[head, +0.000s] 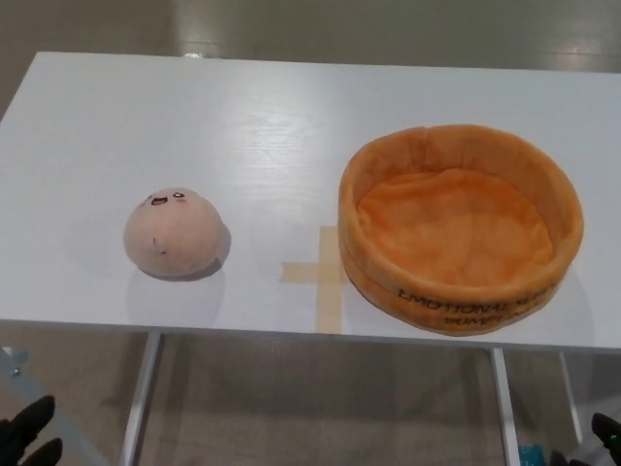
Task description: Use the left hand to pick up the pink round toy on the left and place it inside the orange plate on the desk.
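The pink round toy (173, 232) with a small face sits on the left part of the white desk (243, 126). The orange plush plate (460, 225), a round soft bowl with black lettering on its front wall, stands on the right, with nothing inside it. My left hand (27, 436) shows only as black fingertips at the bottom left corner, well below the desk's front edge and far from the toy. A black sliver of my right hand (604, 432) peeks in at the bottom right corner. Neither hand touches anything.
A tan tape cross (327, 275) marks the desk between toy and plate. White desk legs (142, 398) run down below the front edge, above a beige floor.
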`<state>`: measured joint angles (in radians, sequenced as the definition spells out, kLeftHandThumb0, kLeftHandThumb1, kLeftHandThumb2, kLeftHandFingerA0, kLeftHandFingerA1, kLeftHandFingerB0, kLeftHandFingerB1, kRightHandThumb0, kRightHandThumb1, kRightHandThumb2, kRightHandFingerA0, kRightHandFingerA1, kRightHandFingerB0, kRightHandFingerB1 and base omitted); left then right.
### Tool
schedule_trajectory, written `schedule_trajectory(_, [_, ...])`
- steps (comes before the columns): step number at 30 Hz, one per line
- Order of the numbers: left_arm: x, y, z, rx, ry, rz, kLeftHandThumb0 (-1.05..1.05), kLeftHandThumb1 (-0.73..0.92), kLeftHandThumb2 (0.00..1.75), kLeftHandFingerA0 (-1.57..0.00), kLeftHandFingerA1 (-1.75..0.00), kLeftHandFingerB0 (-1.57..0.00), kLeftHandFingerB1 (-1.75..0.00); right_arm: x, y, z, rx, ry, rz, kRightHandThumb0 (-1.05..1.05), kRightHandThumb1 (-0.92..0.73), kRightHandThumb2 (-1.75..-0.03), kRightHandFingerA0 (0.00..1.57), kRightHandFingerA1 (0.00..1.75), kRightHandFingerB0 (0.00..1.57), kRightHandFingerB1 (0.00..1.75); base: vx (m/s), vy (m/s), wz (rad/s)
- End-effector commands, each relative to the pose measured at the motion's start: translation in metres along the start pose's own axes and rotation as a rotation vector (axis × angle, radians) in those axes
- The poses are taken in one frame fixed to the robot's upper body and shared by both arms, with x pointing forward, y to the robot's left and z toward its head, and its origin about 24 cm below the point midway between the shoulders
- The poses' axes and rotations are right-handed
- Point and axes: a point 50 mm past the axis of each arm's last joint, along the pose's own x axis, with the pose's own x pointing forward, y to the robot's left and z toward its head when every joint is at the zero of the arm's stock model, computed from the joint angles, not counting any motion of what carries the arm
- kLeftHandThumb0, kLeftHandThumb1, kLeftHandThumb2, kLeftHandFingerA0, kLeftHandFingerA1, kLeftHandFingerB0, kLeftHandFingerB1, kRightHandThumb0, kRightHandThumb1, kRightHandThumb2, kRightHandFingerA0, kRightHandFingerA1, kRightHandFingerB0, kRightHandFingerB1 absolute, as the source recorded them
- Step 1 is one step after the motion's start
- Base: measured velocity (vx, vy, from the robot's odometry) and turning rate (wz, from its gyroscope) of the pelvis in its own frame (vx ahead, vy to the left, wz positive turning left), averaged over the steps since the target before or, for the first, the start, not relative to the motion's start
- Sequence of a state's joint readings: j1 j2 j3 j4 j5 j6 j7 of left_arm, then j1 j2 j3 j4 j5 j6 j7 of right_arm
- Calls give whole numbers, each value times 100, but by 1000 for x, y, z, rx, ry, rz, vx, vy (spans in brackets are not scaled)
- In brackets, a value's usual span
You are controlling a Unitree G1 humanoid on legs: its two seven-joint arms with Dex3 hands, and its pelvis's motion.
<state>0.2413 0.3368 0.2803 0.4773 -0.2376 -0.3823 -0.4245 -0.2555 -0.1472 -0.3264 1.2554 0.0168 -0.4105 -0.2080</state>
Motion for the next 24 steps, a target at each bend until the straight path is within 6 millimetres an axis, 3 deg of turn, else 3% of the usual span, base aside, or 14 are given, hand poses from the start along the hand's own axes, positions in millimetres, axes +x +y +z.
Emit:
schedule_trajectory(1, [-23, -3, 39, 62, -72, -444, -21, 52, 59, -19, -35, -21, -30, 2, -5, 3, 4, -11, -9, -14, -47, -89, 18, 85, 20, 55, 0, 0, 0])
schedule_trajectory(5, [-34, -3, 67, 100, -119, -619, -24, 50, 59, -20, -35, -23, -31, 3, -5, 5, 13, -19, -20, -9, -45, -88, 25, 84, 20, 58, 0, 0, 0])
schedule_trajectory(7, [-40, -2, 86, 149, -168, -719, -25, 49, 59, -21, -37, -25, -32, 3, -4, 6, -8, -16, -24, -12, -45, -89, 22, 93, 22, 57, 0, 0, 0])
schedule_trajectory(9, [-42, -2, 93, 154, -176, -749, -25, 49, 59, -21, -37, -25, -32, 3, -4, 6, -4, -13, -21, -12, -45, -89, 22, 93, 22, 57, 0, 0, 0])
schedule_trajectory(10, [-48, -2, 112, 207, -247, -809, -27, 46, 60, -21, -38, -25, -33, 4, -3, 6, -12, -18, -20, -15, -43, -90, 23, 89, 23, 58, 0, 0, 0])
schedule_trajectory(13, [-56, -2, 142, 233, -374, -911, -25, 49, 55, -18, -35, -28, -31, 4, -2, 8, -36, -25, -13, -15, -45, -89, 24, 87, 22, 57, 0, 0, 0])
schedule_trajectory(14, [-60, -2, 153, 236, -418, -909, -29, 49, 55, -21, -33, -29, -31, 5, -1, 9, -40, -20, -10, -17, -46, -87, 25, 88, 22, 56, 0, 0, 0])
schedule_trajectory(16, [-61, -2, 158, 236, -431, -907, -29, 49, 55, -21, -33, -29, -31, 5, -1, 9, -41, -17, -9, -17, -46, -87, 25, 88, 22, 56, 0, 0, 0])
schedule_trajectory(17, [-63, -2, 168, 240, -500, -876, -34, 46, 62, -17, -38, -21, -34, 6, 0, 10, -18, -9, 22, -13, -47, -89, 20, 93, 16, 55, 0, 0, 0])
schedule_trajectory(18, [-63, -3, 176, 223, -549, -842, -21, 50, 56, -16, -38, -24, -33, 7, 0, 10, -25, 2, 42, -19, -36, -97, 28, 70, 12, 56, 0, 0, 0])
schedule_trajectory(20, [-57, -2, 190, 192, -647, -749, -21, 50, 56, -18, -39, -26, -32, 9, -1, 10, -54, 23, 67, -19, -37, -98, 28, 68, 15, 58, 0, 0, 0])
schedule_trajectory(21, [-54, -1, 195, 183, -667, -720, -19, 50, 57, -18, -40, -25, -31, 9, -2, 10, -55, 27, 73, -18, -44, -82, 22, 77, 15, 53, 0, 0, 0])
schedule_trajectory(23, [-52, -1, 198, 171, -668, -709, -19, 50, 57, -18, -40, -25, -31, 9, -2, 9, -47, 30, 79, -18, -44, -82, 22, 77, 15, 53, 0, 0, 0])
schedule_trajectory(24, [-47, -2, 203, 148, -688, -644, -19, 48, 56, -22, -41, -29, -32, 9, -4, 8, -46, 31, 84, -21, -37, -97, 23, 67, 10, 56, 0, 0, 0])
